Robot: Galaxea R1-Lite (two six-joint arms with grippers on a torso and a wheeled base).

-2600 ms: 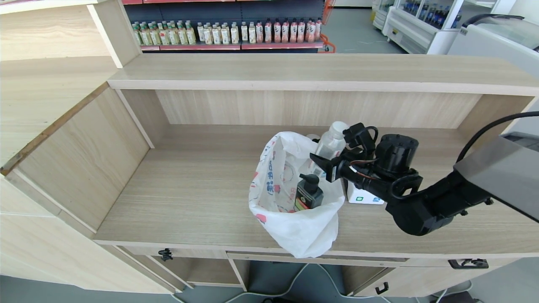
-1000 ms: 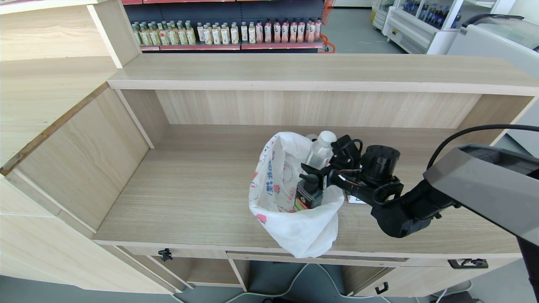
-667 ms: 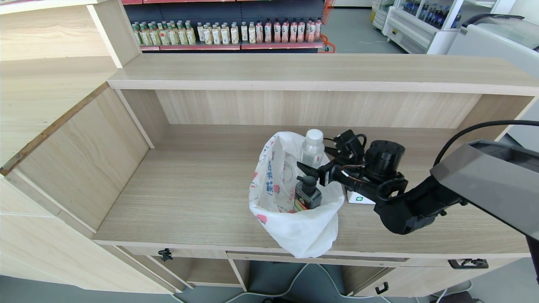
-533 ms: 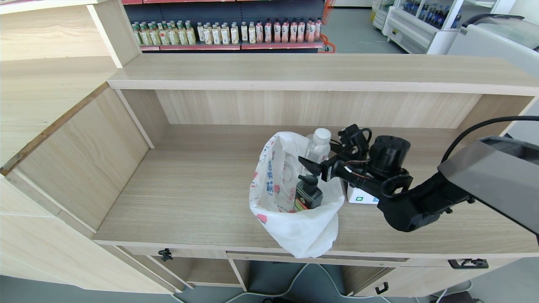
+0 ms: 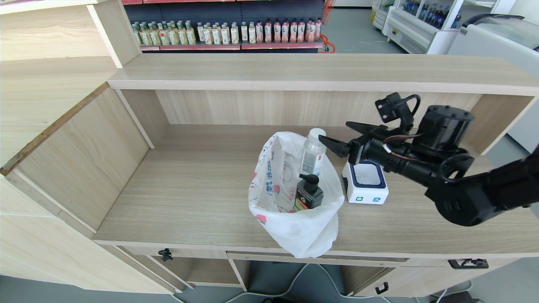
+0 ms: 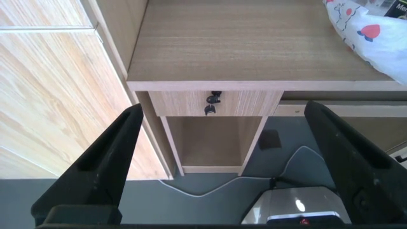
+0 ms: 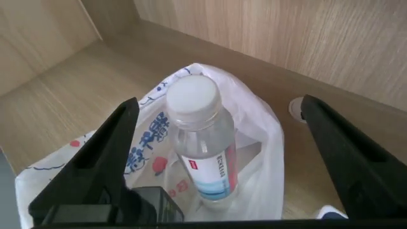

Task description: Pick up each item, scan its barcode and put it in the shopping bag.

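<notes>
The water bottle stands in the shopping bag on the worktop (a black pump bottle beside it). The right gripper hangs nearby, jaws wide and empty. The left gripper seems likewise open, holding nothing.

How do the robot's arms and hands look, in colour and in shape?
The right arm is matte black, with a round drum-like joint, thin red and white wires and a looped black cable. The right hand has two long black pointed fingers; the left hand has the same.

Wooden counter, drink shelves behind (grey floor)
</notes>
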